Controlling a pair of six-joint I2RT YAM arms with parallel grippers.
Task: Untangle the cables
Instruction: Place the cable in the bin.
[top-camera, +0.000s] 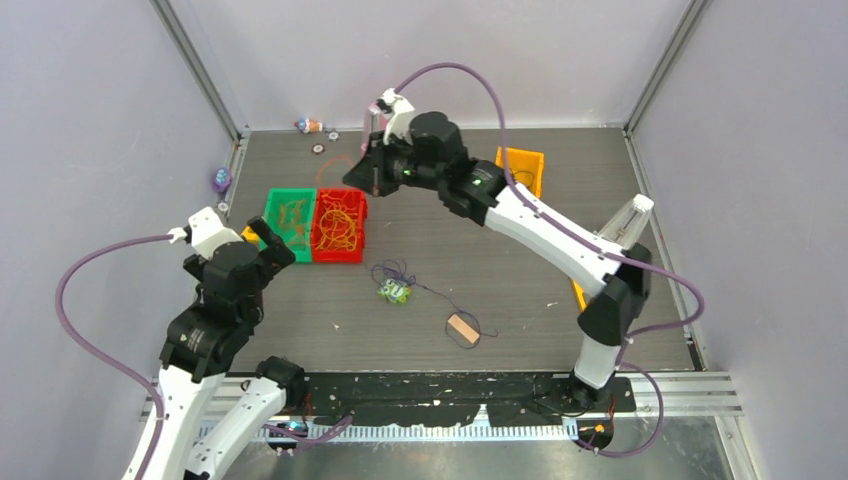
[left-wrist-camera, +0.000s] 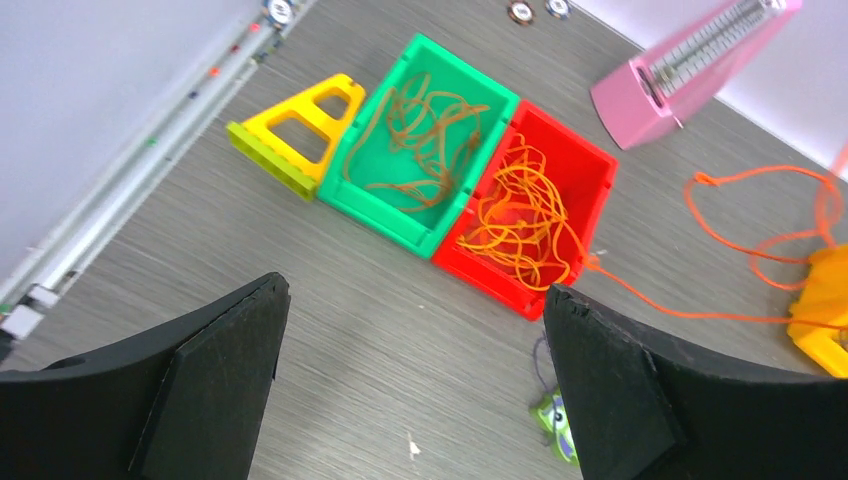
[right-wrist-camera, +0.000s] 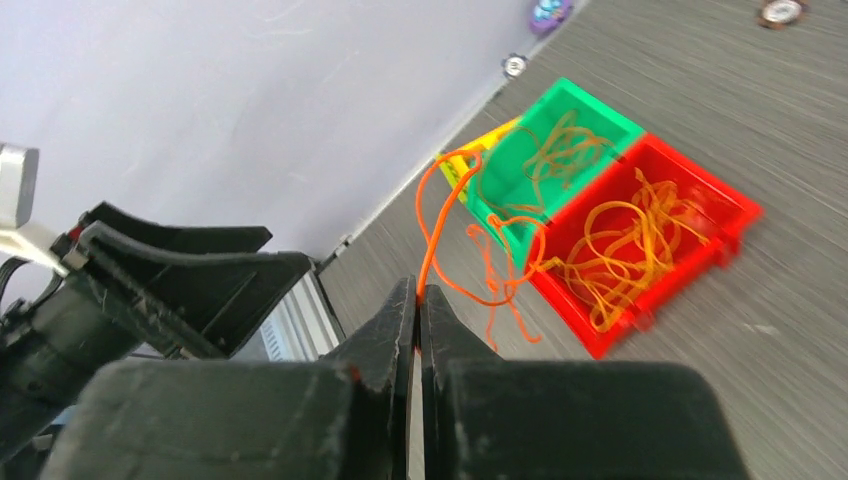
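My right gripper (right-wrist-camera: 418, 292) is shut on a thin orange cable (right-wrist-camera: 440, 215), held up above the table's back, behind the bins (top-camera: 374, 186). The strand loops down and trails to the red bin (left-wrist-camera: 590, 165), running through the air. A tangle of orange-yellow cables (left-wrist-camera: 520, 220) fills the red bin; brownish strands (left-wrist-camera: 425, 140) lie in the green bin (left-wrist-camera: 400, 215) beside it. A dark purple cable (top-camera: 400, 272) lies loose mid-table. My left gripper (left-wrist-camera: 415, 290) hangs open and empty in front of the bins (top-camera: 274, 242).
A yellow triangular block (left-wrist-camera: 290, 135) leans against the green bin's left side. A pink metronome (left-wrist-camera: 690, 75) stands behind the red bin. An orange bin (top-camera: 521, 168) sits back right. A small green toy (top-camera: 394, 291) and a tan tag (top-camera: 462, 329) lie on the purple cable.
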